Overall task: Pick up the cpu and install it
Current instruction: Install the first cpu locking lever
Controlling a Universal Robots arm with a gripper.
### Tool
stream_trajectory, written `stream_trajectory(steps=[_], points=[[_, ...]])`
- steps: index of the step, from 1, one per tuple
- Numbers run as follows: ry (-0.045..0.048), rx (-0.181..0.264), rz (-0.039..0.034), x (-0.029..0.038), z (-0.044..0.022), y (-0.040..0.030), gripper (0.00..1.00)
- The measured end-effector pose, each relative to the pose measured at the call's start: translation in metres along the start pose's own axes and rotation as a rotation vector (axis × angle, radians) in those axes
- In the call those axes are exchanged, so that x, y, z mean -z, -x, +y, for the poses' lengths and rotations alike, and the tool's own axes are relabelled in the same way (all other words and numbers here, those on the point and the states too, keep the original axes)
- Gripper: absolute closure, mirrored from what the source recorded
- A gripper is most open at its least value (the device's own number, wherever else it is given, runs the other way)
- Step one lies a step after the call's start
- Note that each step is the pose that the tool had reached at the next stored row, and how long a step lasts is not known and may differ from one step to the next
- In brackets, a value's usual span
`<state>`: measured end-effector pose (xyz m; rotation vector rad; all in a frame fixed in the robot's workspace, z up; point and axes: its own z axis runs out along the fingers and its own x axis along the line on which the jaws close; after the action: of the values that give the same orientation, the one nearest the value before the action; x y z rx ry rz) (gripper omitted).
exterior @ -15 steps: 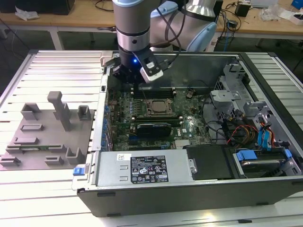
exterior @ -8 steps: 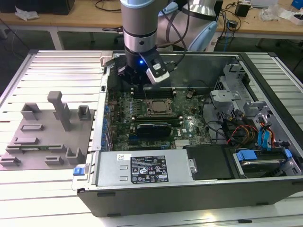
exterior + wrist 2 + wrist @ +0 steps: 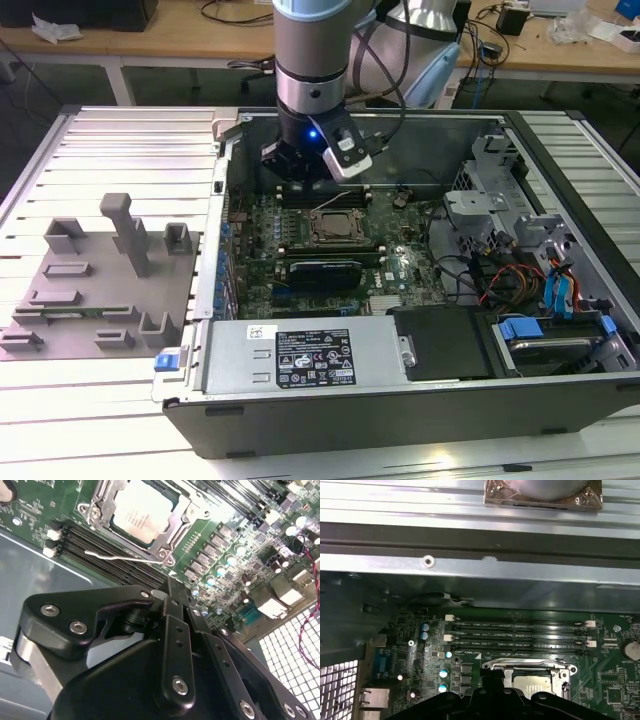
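The cpu (image 3: 142,512), a flat silvery square, lies inside the motherboard socket (image 3: 335,227) with the metal frame around it. It also shows partly in the first wrist view as the cpu (image 3: 532,682), behind the gripper's black body. A thin wire lever (image 3: 125,557) runs loose beside the socket. My gripper (image 3: 300,183) hangs over the board just behind the socket, toward the case's back wall. The gripper (image 3: 172,587) has its fingers together with nothing between them, and it does not touch the cpu.
The open computer case (image 3: 400,430) surrounds the board. Memory slots (image 3: 520,632) run beside the socket. A power supply (image 3: 300,355) lies at the front and a drive cage with blue tabs (image 3: 560,290) on the exterior view's right. A grey tray (image 3: 100,290) sits outside, on the exterior view's left.
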<state>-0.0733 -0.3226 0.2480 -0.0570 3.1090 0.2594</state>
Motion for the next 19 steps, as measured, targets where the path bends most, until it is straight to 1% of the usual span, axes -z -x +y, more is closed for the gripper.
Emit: stream_trajectory(steps=[4,5,9,10,11,13,14,15,17,19], points=[[-0.0001,-0.001,-0.0002,0.0001,-0.0004,-0.0001,0.89],[-0.0003,-0.009,-0.0014,0.0001,-0.0005,-0.0001,0.89],[-0.0021,-0.084,-0.014,-0.0015,-0.0008,-0.0001,0.89],[-0.0028,-0.116,-0.0196,-0.0023,-0.0009,-0.0001,0.89],[-0.0032,-0.131,-0.022,-0.0028,-0.001,-0.0001,0.89],[-0.0045,-0.18,-0.0303,-0.0047,-0.0013,-0.0002,0.89],[-0.0047,-0.191,-0.0321,-0.0052,-0.0014,-0.0002,0.89],[-0.0053,-0.213,-0.0357,-0.0066,-0.0016,-0.0001,0.89],[-0.0056,-0.23,-0.0385,-0.0082,-0.0019,0.0004,0.89],[-0.006,-0.241,-0.0403,-0.0098,-0.0022,0.0028,0.89]])
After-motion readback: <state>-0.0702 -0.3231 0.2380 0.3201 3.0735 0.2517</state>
